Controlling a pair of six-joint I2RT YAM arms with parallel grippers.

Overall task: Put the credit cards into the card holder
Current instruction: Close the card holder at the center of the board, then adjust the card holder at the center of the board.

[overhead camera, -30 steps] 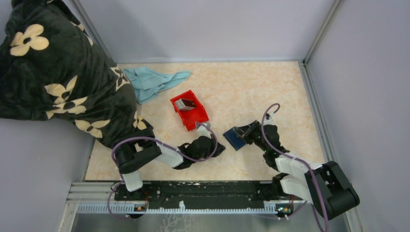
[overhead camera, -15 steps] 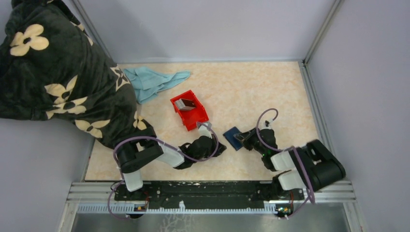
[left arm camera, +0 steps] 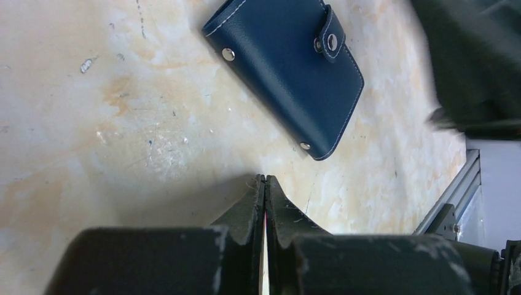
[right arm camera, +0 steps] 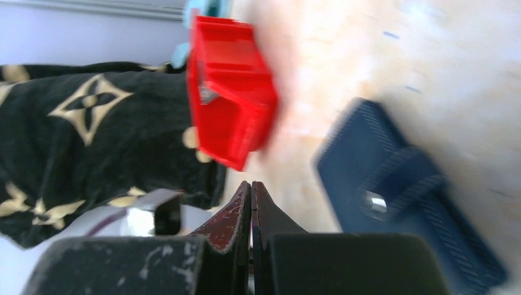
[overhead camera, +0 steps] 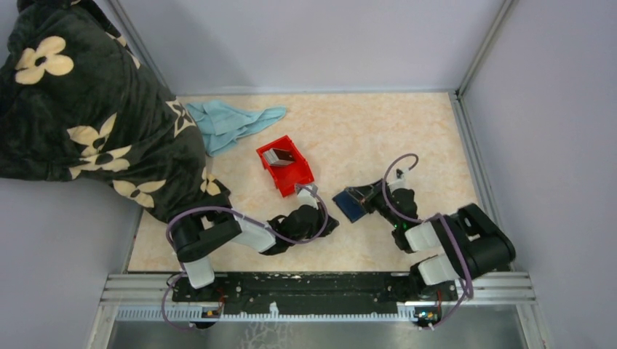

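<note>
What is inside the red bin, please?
Inside the red bin, at its far end, lie cards: a greyish-white one and a brown one show. Whatever lies under them is covered, so how many there are cannot be counted.

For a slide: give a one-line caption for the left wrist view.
Left gripper, jaws shut, above the table, a navy wallet lying flat just ahead.

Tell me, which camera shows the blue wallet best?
The left wrist camera. There the wallet lies sharp and almost whole, closed, with its snap strap and stitching clear. The right wrist camera shows the wallet close up but blurry. The top camera shows it only small.
</note>
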